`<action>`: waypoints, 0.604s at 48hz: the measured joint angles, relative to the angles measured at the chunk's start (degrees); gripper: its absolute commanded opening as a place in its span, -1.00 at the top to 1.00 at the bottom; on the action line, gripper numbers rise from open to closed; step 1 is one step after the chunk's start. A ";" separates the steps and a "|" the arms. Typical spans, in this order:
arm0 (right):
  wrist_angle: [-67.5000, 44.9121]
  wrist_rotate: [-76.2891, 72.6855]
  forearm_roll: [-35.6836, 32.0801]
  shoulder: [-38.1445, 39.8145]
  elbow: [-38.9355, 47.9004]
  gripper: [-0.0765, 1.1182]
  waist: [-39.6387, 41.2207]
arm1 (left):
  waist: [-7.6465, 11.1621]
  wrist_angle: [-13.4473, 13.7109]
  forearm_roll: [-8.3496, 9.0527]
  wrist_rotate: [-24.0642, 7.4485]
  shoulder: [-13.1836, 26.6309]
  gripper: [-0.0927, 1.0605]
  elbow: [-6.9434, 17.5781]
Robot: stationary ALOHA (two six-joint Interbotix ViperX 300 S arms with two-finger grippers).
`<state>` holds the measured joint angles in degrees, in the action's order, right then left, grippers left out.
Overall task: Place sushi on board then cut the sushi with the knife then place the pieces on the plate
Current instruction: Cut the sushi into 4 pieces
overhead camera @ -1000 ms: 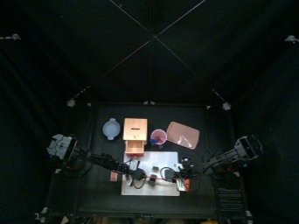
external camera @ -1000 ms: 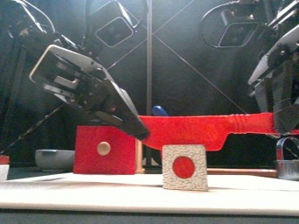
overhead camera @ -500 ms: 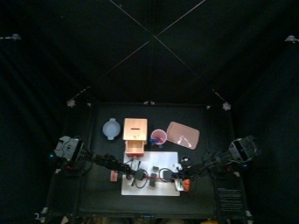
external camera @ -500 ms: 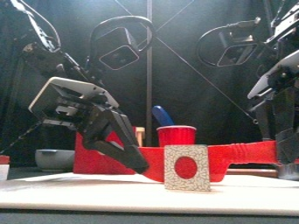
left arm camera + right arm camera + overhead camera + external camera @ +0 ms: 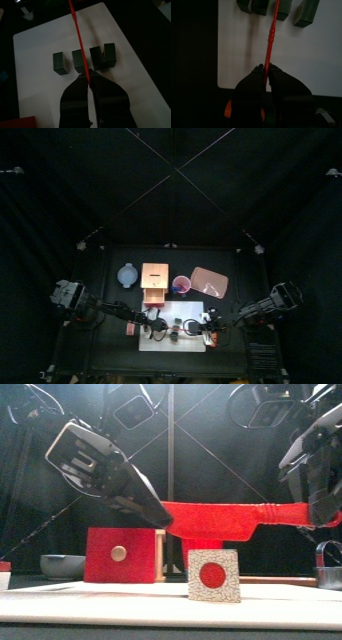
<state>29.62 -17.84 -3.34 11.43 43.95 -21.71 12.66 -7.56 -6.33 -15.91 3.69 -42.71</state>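
The top camera hangs high and far off, looking down; the white cutting board (image 5: 181,342) sits small at lower centre. The front camera stands at table level, close, facing the red toy knife (image 5: 221,519) across mid-frame. Both wrist cameras look steeply down, close, onto that board and the dark green toy sushi blocks (image 5: 105,54): mid-frame in the left view, along the top edge in the right.

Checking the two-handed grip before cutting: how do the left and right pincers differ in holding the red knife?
The left pincer grips the red knife at its blade tip; the right pincer grips its handle end. In the front view the left pincer slants diagonally down to it, while the right pincer looks steeper. Both are shut on the knife, holding it roughly level above the sushi piece.
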 measured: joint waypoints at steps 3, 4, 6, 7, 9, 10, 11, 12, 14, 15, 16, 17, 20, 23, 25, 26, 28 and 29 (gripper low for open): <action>-0.44 0.00 0.88 -0.44 -0.26 0.13 -0.44 | 1.05 0.00 0.00 -0.09 0.09 0.27 0.00; -0.62 0.00 1.41 -0.79 -0.53 0.13 -0.70 | 1.67 0.00 0.00 0.00 0.18 0.27 0.00; -0.88 0.00 2.55 -1.49 -0.79 0.13 -1.05 | 2.64 0.09 -0.09 0.00 0.79 0.27 0.00; -0.97 0.00 3.08 -1.93 -0.88 0.13 -1.23 | 2.81 0.00 -0.09 0.00 1.05 0.27 0.00; -0.97 0.00 3.69 -2.55 -1.05 0.13 -1.58 | 3.52 0.00 -0.53 0.00 1.67 0.27 0.09; -1.14 0.00 3.96 -2.72 -1.14 0.13 -1.67 | 3.87 0.00 -1.05 0.00 1.85 0.27 0.26; -1.14 0.00 4.13 -2.99 -1.23 0.13 -1.93 | 4.04 0.00 -1.32 0.00 2.02 0.27 0.26; -1.14 0.00 4.22 -3.25 -1.32 0.13 -2.20 | 4.39 0.00 -1.93 0.00 2.11 0.27 0.35; -1.23 0.00 4.48 -3.60 -1.41 0.13 -2.55 | 4.92 0.00 -2.90 0.00 2.37 0.27 0.44; -1.23 0.00 4.48 -3.69 -1.49 0.13 -2.64 | 5.01 0.00 -3.34 0.00 2.46 0.27 0.44; -1.32 0.00 4.57 -3.87 -1.58 0.13 -2.64 | 5.10 0.00 -3.87 0.00 2.55 0.27 0.44; -1.41 0.00 4.48 -4.04 -1.58 0.13 -2.72 | 5.19 0.00 -4.39 0.00 2.64 0.27 0.53; -1.41 0.00 4.57 -4.39 -1.67 0.13 -2.72 | 5.27 0.00 -5.45 0.00 2.90 0.27 0.53; -1.49 0.00 4.57 -4.66 -1.67 0.13 -2.72 | 5.27 0.00 -5.63 0.00 3.25 0.27 0.62; -1.49 0.00 4.57 -4.83 -1.58 0.13 -2.72 | 5.27 0.00 -5.63 0.00 3.43 0.27 0.62; -1.49 0.00 4.57 -4.92 -1.67 0.13 -2.72 | 5.27 0.00 -5.63 0.00 3.52 0.27 0.62; -1.49 0.00 4.57 -4.92 -1.67 0.13 -2.72 | 5.27 0.00 -5.71 0.00 3.78 0.27 0.70; -1.49 0.00 4.57 -4.92 -1.67 0.13 -2.72 | 5.27 0.00 -5.63 0.00 3.87 0.27 0.79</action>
<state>28.13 -17.84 1.23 6.50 42.28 -24.43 17.93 -7.56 -11.95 -15.91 7.56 -41.92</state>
